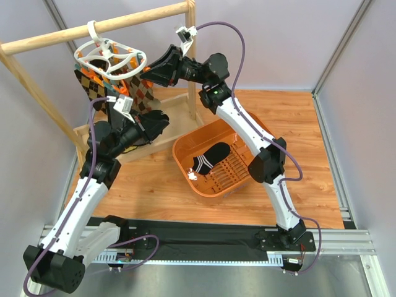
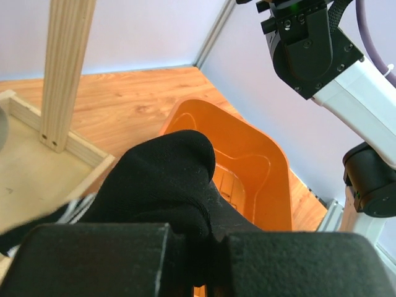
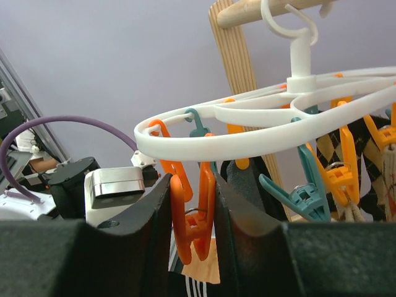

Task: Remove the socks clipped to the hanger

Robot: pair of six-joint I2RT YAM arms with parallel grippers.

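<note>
Squeezing an orange clip on the hanger with my right jaws while my left jaws pinch the black sock below, I judge it mid-hanging; next, let the clip close on it.

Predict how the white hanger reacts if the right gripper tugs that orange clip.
Likely swings or tilts: the hanger hangs only by its hook on the wooden rail. Probably light: thin openwork plastic. The orange clip dangles, so may pivot first.

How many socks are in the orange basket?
1: a black sock with white stripes on the orange basket's floor. The right arm covers part, so another may be hidden.
</note>
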